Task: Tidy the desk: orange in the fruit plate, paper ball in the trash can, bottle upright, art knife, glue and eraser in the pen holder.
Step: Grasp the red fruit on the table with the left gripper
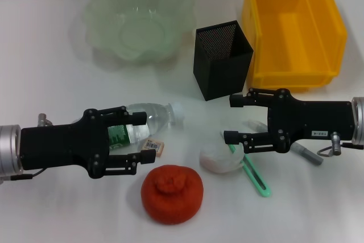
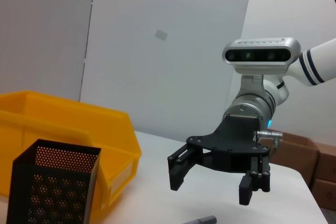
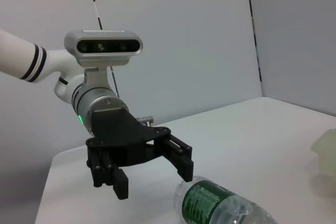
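Nothing looks tidied yet: orange (image 1: 172, 193) and paper ball (image 1: 220, 159) lie near the tabletop's front edge, bottle (image 1: 145, 122) lies flat, fruit plate (image 1: 136, 18) and pen holder (image 1: 222, 59) stand empty, while left gripper (image 1: 136, 140) and right gripper (image 1: 234, 119) hover wide open, holding nothing.

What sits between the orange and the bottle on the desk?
In the head view, the small eraser lies between the orange and the lying bottle, beside the open left gripper's lower finger.
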Robot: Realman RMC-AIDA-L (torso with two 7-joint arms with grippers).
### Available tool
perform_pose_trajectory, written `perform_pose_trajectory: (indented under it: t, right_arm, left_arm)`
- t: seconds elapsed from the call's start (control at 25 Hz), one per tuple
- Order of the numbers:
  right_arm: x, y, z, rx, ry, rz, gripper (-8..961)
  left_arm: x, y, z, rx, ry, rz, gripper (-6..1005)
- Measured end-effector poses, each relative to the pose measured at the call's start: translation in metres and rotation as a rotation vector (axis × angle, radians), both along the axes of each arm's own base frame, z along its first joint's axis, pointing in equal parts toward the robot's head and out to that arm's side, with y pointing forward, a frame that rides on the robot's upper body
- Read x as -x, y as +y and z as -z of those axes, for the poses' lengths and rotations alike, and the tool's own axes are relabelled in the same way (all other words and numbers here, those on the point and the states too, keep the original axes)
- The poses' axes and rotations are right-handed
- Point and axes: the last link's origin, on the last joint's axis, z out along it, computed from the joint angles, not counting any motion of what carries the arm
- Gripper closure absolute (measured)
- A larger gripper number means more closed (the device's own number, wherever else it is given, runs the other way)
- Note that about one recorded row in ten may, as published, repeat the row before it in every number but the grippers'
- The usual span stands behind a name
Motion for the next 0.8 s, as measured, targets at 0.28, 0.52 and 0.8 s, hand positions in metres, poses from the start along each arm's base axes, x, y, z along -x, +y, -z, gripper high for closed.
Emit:
perform_pose_trajectory:
  t: [0.28,0.52,0.8]
  right_arm:
    - [-0.0002,0.0003,-0.0002,-0.001,-0.002,0.0,139]
    - [-0.0006,0.0006,-0.001,-0.002,-0.003,0.0,139]
    - [-0.0007,0.0007,-0.0012,-0.002,-0.003,0.001,138]
  left_arm:
    - [0.001,-0.0003,-0.0005,0.002,0.002,-0.006,232]
    - [0.002,0.0,-0.0016,0.0,0.006,-0.007,236]
    - [0.0028,0.0007,-0.0049,0.001,0.009,-0.002,241]
